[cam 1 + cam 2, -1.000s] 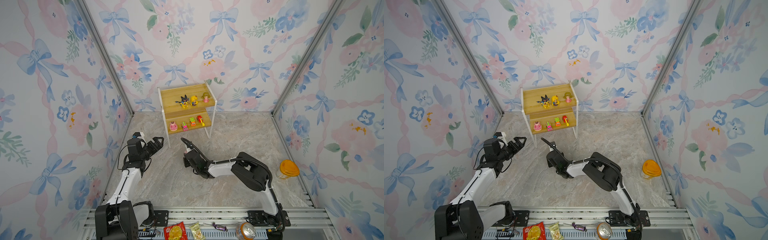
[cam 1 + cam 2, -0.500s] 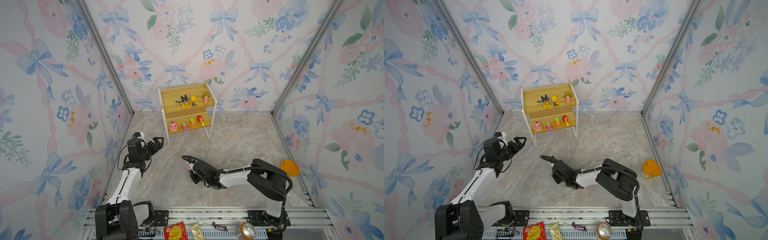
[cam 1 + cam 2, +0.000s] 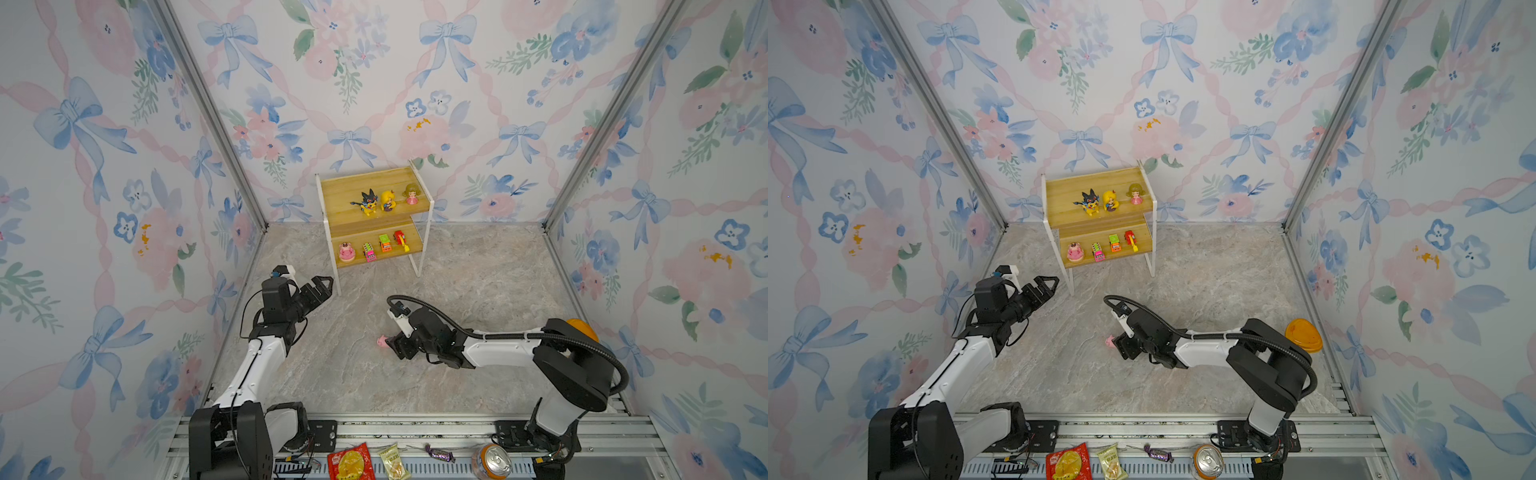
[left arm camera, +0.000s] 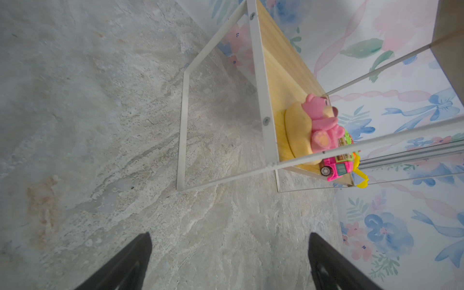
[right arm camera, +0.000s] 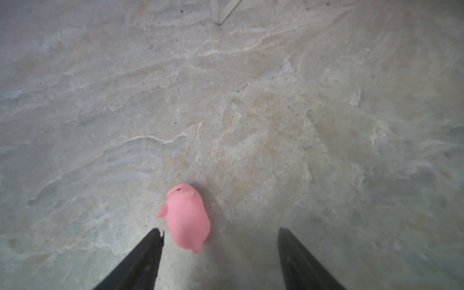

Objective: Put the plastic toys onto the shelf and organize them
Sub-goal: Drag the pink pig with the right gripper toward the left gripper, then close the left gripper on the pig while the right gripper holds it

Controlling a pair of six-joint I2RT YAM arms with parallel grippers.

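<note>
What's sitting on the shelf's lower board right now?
Four toys in a row: round pink figure, pink car, green-orange car, red car. The upper board covers the lower board's back strip.

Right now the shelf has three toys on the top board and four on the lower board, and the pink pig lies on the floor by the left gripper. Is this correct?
One detail is wrong: the pink pig lies by the right gripper, not the left gripper, as the right wrist view shows. The shelf counts are right.
</note>
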